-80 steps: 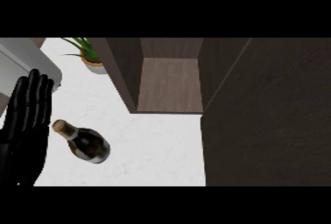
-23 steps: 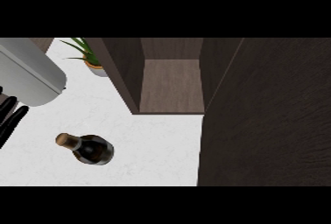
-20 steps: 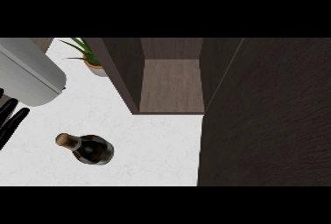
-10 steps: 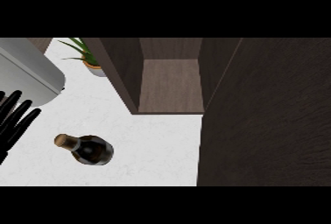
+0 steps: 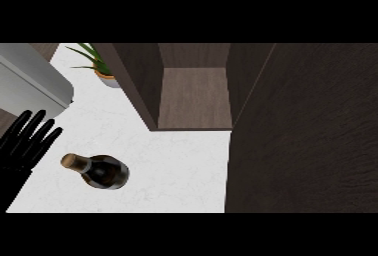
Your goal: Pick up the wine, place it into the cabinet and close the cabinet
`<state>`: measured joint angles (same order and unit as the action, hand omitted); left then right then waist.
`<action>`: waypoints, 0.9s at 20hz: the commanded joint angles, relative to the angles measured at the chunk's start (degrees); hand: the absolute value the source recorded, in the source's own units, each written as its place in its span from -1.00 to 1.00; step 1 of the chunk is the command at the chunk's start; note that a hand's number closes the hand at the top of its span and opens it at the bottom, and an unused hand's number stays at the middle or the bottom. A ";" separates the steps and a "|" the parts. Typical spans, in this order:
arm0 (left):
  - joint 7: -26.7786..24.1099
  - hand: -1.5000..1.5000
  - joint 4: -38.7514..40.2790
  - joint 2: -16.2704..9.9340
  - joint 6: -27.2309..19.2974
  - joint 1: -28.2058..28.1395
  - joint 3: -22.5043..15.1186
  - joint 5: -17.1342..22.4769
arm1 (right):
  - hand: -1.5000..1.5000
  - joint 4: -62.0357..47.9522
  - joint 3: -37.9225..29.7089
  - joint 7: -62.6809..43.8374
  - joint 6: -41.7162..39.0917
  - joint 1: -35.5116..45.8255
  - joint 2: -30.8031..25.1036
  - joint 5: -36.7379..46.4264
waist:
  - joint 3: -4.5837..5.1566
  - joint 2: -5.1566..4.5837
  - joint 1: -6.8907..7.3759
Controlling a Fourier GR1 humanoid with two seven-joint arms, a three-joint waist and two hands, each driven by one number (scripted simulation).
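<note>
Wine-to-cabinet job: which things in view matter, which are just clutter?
Job:
- wine bottle, on the counter, not held
- cabinet, open, shelf bare
- cabinet door, swung open at right
- left hand, open, beside the bottle

Clutter:
- potted plant
- grey appliance at upper left

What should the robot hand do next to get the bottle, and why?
Probably slide the left hand rightward and curl it round the wine bottle. Its fingers are straight, just left of the cork, holding nothing, and the cabinet stands open beyond.
</note>
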<state>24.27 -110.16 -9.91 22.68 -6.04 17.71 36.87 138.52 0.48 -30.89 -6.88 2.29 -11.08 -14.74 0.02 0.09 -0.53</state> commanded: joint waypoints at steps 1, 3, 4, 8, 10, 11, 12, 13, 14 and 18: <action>-7.43 -1.00 5.13 2.34 5.00 -2.23 0.02 -4.83 | -1.00 8.19 2.83 -6.20 4.17 2.17 1.73 -0.63 | 0.06 -0.01 0.42; -9.89 -1.00 10.51 -0.43 7.21 0.25 3.40 -4.11 | -1.00 10.55 -1.11 -7.20 2.29 -0.92 0.10 -5.89 | 0.05 0.02 -0.17; -8.73 -1.00 8.63 0.42 4.73 0.61 2.28 -5.68 | -1.00 9.78 -2.61 -7.71 3.10 1.22 -0.07 -6.23 | 0.02 0.01 0.06; -10.44 -1.00 8.27 3.36 4.18 -0.71 -0.72 -9.40 | -1.00 10.86 0.24 -8.93 3.08 1.12 0.31 -3.36 | -0.01 0.06 0.26; -13.31 -1.00 17.11 0.51 7.97 2.01 1.63 -8.68 | -1.00 6.14 -2.72 -1.16 -1.24 -2.36 0.87 -6.06 | -0.04 -0.05 0.02; -15.09 -1.00 16.94 2.39 6.76 2.09 0.27 -11.69 | -1.00 9.47 -3.24 -8.60 2.20 2.28 -0.42 -7.27 | 0.01 -0.01 0.01; -14.78 -1.00 18.17 0.19 7.90 2.04 2.25 -10.12 | -1.00 8.35 -3.46 -5.70 0.65 0.28 0.11 -6.40 | -0.01 -0.01 0.10; -14.84 -1.00 17.62 1.77 5.78 3.81 0.49 -12.21 | -1.00 11.52 -2.59 -8.07 1.80 0.24 0.03 -5.42 | 0.00 0.04 -0.13; -17.77 -1.00 21.42 0.63 9.12 3.06 1.52 -12.32 | -1.00 7.69 -1.26 -4.85 1.80 0.58 1.97 -3.81 | 0.00 -0.04 0.10; -17.33 -1.00 22.56 -0.79 10.13 4.01 1.88 -11.15 | -1.00 8.45 -3.67 -6.39 0.77 1.12 0.55 -6.32 | -0.01 0.00 0.20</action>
<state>7.39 -90.27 -8.69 30.73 -3.08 18.64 24.69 138.49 -1.44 -33.07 -7.05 4.19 -10.28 -15.03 0.01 0.09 -0.51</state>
